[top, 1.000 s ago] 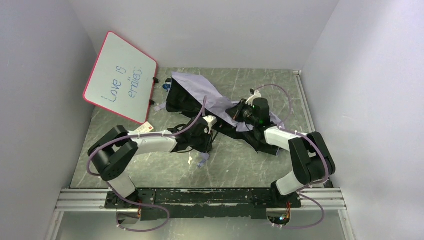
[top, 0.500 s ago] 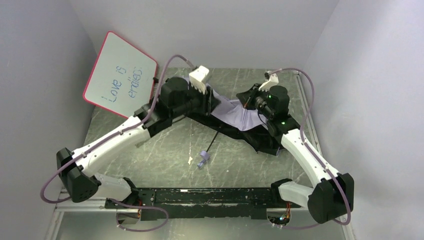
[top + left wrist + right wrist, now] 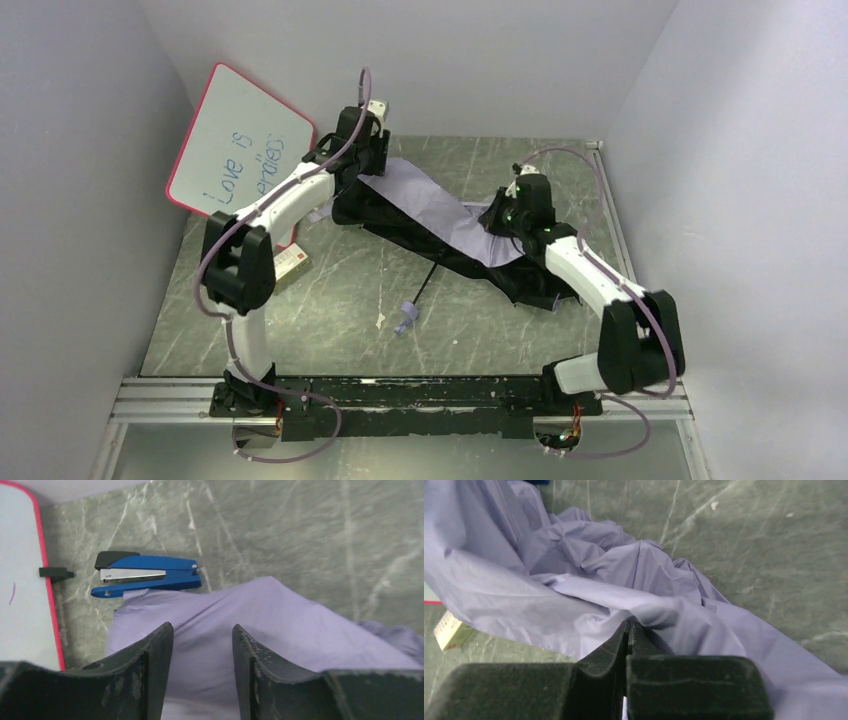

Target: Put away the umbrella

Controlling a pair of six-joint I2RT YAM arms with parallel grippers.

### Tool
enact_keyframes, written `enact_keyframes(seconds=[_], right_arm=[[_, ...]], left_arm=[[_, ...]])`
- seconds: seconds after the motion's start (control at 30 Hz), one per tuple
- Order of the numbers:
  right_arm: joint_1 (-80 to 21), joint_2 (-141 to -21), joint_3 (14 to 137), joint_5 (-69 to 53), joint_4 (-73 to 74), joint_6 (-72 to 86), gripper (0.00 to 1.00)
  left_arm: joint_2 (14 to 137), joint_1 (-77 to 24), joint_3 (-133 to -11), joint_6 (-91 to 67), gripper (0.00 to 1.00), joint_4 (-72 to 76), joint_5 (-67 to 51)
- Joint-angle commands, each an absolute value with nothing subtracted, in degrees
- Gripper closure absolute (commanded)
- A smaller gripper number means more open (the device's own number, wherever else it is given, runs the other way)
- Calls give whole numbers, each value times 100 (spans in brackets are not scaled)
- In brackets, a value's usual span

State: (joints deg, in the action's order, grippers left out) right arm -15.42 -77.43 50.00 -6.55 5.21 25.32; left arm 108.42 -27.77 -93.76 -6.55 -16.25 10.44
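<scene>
The umbrella [image 3: 440,213] lies mid-table, handle [image 3: 405,320] nearest, canopy stretched from near-right to far-left. The right gripper [image 3: 629,625] is clamped on a lilac fold at its right end. The left gripper [image 3: 202,630] hovers, jaws apart, over the far-left end, just short of the stapler [image 3: 147,573].

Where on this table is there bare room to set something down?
Bare table lies in front, between the handle and the base rail, and in the far right corner behind the umbrella. Crowded at back left: whiteboard, stapler, left gripper.
</scene>
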Motion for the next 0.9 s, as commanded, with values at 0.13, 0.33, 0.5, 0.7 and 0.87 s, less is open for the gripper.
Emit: enact_keyframes(seconds=[0.13,0.33,0.5,0.7,0.87], right_arm=[[-1503,-9023,5139,-1611,-281,2449,100],[-1496,-8519,5466,-1363,-44,2316,96],[-1460,-7619,5731,185,921,2165,94],[-1173,-7190,5785,2585,1587,2697,100],[-522,-7999,6021,3047,2297,3166,100]], left_arm=[[11722,-2954,-9493,-543,59,-1520,60],[11802,-3391,-9706,-532,62,-1706,-141],[11258,-2866,-9785,-820,60,-1747,-230],[10768,-1984,-9548,-948,58,-1640,237],[10950,-1592,-9387,-865,60,-1686,427]])
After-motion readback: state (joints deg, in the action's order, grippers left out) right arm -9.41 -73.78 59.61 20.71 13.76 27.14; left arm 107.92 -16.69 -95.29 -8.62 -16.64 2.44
